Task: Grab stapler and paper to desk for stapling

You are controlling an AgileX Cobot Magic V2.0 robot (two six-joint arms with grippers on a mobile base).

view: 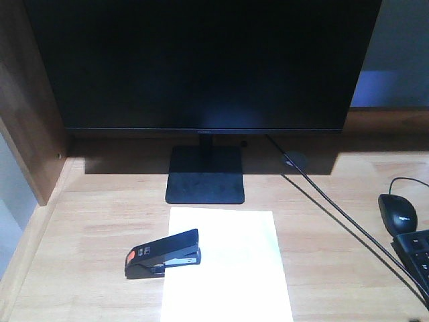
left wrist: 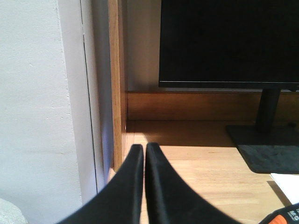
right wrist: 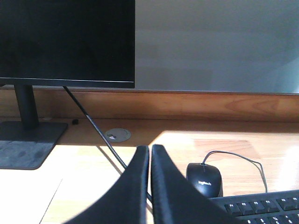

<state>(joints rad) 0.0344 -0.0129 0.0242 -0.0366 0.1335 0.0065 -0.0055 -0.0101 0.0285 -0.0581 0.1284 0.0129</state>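
Note:
The black stapler, with an orange-red patch near its left end, lies on the desk with its right end over the left edge of the white paper. The sheet lies flat in front of the monitor stand. Neither gripper shows in the front view. In the left wrist view my left gripper is shut and empty, above the desk's left side near the wooden side panel; the stapler's orange corner and a paper corner sit at the lower right. My right gripper is shut and empty above the desk.
A black monitor on a square stand fills the back. Its cable runs diagonally to the right front. A black mouse and keyboard lie at the right. A brown side panel bounds the left.

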